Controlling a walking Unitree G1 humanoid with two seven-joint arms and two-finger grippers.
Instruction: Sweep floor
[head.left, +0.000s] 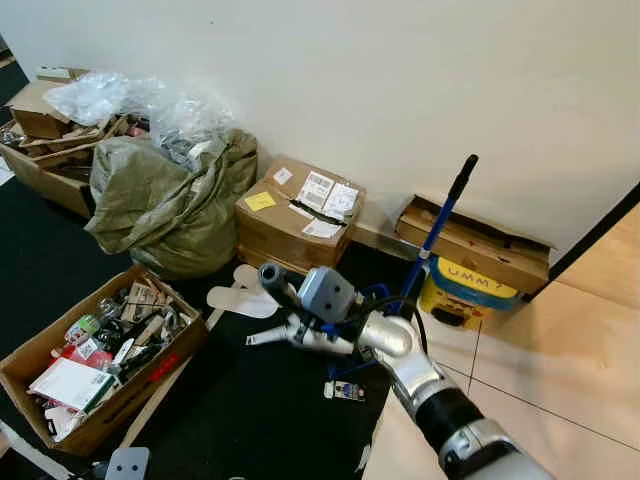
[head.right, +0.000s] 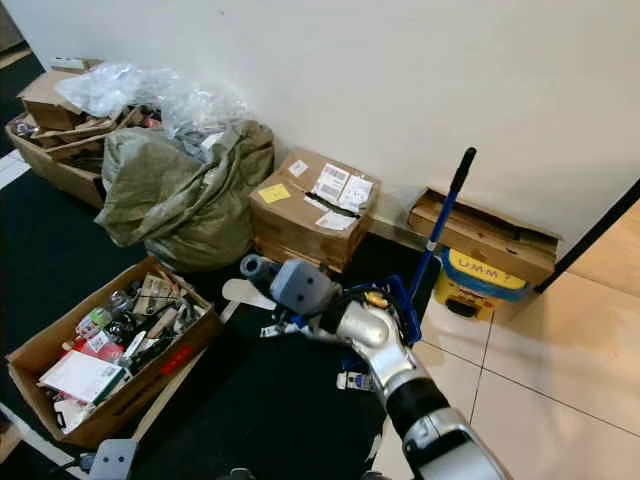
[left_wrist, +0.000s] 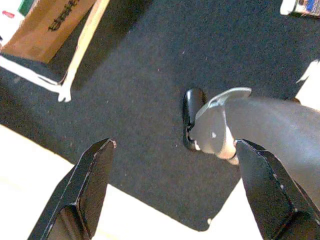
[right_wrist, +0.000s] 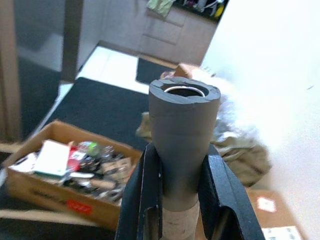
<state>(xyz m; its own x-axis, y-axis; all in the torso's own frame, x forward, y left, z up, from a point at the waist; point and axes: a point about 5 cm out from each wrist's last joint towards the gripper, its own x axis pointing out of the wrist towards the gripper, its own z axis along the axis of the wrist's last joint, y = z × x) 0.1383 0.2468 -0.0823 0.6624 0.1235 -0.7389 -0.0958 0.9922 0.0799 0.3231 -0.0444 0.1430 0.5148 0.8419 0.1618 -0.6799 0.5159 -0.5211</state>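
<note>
Right gripper (right_wrist: 177, 200) clamps broom handle (right_wrist: 184, 130), axis running along fingers toward boxes; left gripper (left_wrist: 170, 190) hangs open over carpet (left_wrist: 135, 75).

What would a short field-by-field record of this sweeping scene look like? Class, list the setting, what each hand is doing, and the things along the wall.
Setting: black carpet meeting pale tiles, by a white wall
Right hand: shut on a grey handle, its end toward the olive sack
Left hand: open, hanging above the carpet
Against the wall: blue-handled dustpan, yellow bucket, sealed cardboard box, olive sack
</note>
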